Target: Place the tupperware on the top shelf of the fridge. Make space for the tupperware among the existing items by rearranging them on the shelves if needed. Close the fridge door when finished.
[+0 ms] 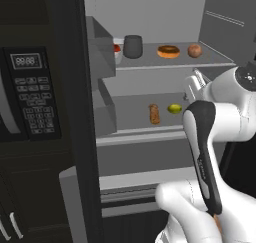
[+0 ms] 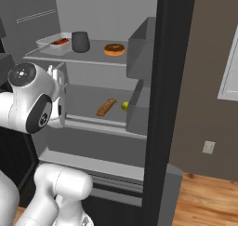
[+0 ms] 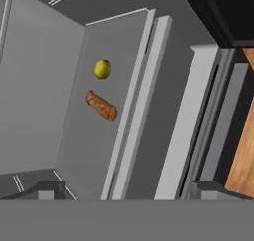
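I am viewing the open fridge [image 2: 162, 81]. The tupperware [image 2: 55, 42] is lying flat at the left end of the top shelf [image 2: 95, 55], long axis running toward the back wall, holding red-brown food. That shelf is carrying one tupperware, one dark grey jar [image 1: 133, 46], one donut [image 1: 168, 51] and one round fruit [image 1: 194, 50]. The lower shelf [image 1: 132, 118] is carrying one brown lump [image 1: 154, 114] and one lime [image 1: 174, 108]. The gripper [image 3: 126, 191] is standing wide, holding nothing, facing the lower shelf.

Brown wall [image 2: 195, 81], wooden floor [image 2: 204, 202]
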{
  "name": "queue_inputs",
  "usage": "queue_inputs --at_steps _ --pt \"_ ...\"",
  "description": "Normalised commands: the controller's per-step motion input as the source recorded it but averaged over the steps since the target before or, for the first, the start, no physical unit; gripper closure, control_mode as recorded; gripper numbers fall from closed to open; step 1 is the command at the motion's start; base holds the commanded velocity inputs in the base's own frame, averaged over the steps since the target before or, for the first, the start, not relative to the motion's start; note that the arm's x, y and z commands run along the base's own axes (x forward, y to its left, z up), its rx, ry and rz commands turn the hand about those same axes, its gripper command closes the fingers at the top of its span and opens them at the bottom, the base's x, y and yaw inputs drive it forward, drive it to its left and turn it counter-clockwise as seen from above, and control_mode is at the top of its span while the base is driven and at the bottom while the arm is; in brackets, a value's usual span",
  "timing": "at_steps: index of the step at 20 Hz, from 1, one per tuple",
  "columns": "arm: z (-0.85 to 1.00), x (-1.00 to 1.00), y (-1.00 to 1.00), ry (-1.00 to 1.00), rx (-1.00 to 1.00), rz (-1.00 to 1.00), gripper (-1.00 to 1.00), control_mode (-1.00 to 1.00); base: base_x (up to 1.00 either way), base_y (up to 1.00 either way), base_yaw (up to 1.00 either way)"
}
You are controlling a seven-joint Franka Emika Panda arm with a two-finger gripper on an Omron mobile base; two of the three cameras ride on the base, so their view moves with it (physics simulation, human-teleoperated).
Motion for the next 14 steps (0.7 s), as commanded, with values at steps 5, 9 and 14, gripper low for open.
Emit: queue_inputs --at_steps 5,9,14 --pt "0.0 0.0 0.0 0.0 0.0 0.0 -1.0 1.0 -0.65 0.09 -0.09" --pt "0.0 0.0 0.0 0.0 0.0 0.0 -1.0 1.0 -0.55 0.38 -0.04" --pt "0.0 0.0 0.0 0.0 0.0 0.0 -1.0 1.0 -0.4 0.23 0.0"
